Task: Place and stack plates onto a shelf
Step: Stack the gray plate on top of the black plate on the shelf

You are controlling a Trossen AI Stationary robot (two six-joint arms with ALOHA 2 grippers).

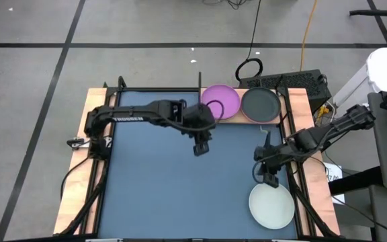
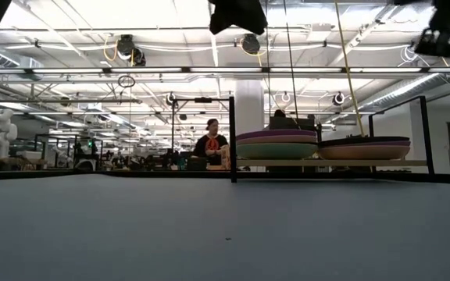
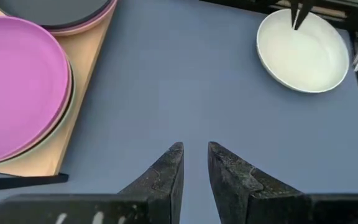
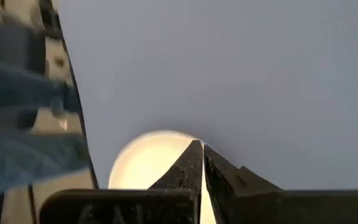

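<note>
I work in a large open robotics lab or industrial hall: beyond my desk (image 1: pixel 180 202) I see a high ceiling of white trusses and pipes (image 2: pixel 131 47) hung with strip lights, dark lines on the bare grey floor, trailing cables (image 1: pixel 250 40), other rigs, a white robot figure (image 2: pixel 2 129), and a seated person (image 2: pixel 211 140)

Plates, shelf and arms counted

One loose pale plate (image 1: pixel 271 206); two stacks on one shelf (image 1: pixel 232 118), perhaps three plates each, purple-topped (image 1: pixel 220 101) and black-topped (image 1: pixel 261 103); two arms.
</note>
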